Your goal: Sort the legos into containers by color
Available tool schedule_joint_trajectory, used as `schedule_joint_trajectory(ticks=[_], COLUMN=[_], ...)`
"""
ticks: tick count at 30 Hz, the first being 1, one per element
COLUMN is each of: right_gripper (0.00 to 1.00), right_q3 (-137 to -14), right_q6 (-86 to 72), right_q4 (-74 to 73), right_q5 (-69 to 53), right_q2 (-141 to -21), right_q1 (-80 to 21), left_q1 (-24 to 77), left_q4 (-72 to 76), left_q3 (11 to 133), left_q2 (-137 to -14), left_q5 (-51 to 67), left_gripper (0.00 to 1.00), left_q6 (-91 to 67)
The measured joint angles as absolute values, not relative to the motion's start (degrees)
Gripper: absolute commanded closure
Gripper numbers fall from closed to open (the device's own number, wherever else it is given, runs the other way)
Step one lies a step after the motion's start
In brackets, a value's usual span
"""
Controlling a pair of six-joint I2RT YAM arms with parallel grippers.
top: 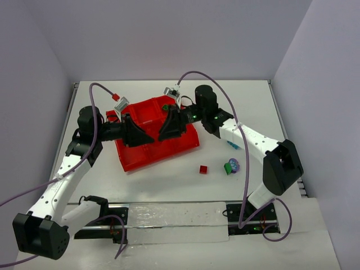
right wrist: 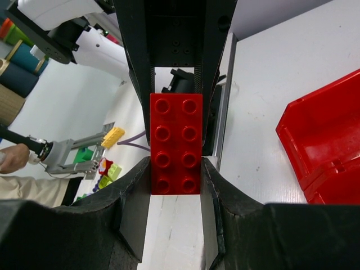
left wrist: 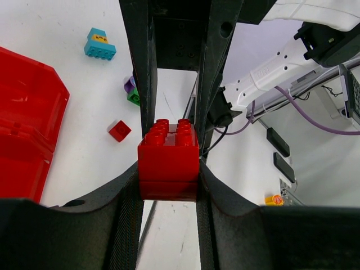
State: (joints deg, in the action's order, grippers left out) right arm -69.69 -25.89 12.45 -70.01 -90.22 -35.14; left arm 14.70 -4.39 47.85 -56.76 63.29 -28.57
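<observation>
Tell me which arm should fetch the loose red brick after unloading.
Right, likely. The loose red brick lies right of the tray, on the side of the right arm; the left arm would reach across. Both pincers hold the same long red brick.

White left arm [top: 62, 177] and right arm [top: 248, 139] with black joint housings, matte black wedge-shaped fingers [left wrist: 138, 67], purple cables [top: 248, 180] looping behind each wrist

White tabletop [top: 163, 183] inside pale lavender-grey walls [top: 169, 34] on three sides, under soft, even light
</observation>
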Motion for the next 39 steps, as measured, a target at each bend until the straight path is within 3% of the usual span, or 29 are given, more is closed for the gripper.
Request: schedule_joint_trajectory(ticks=[16, 27, 33, 36, 39], right_gripper=[1.00, 1.00, 1.00, 0.96, 0.82], right_q3=[-69.05, -72.93, -72.18, -72.26, -72.36], right_q6=[-29.41, -19.67, -18.24, -17.36, -16.78], right_q4=[14.94, -11.16, -15.82, -16.99, -18.37], right_q5=[-67.78, -26.94, -15.41, -12.19, -10.53], right_q2=[-86.54, -88.50, -93.25, -96.58, -99.68], right_q1=[-28.82, -28.34, -28.41, -28.71, -29.22], left_q1=[14.46, 13.91, 13.69, 13.70, 13.96], left_q4=[-10.21, -15.36, -17.34, -17.85, -17.78], left_q3=[48.07, 50.83, 51.01, 51.79, 53.76], left_q2=[-55.92, -59.11, -59.22, -59.56, -61.49], left_q5=[64.34, 43.12, 33.67, 30.62, 28.10], left_gripper=[1.00, 1.00, 1.00, 1.00, 1.00], left_q6=[-24.73, -27.19, -30.12, -31.86, -33.49])
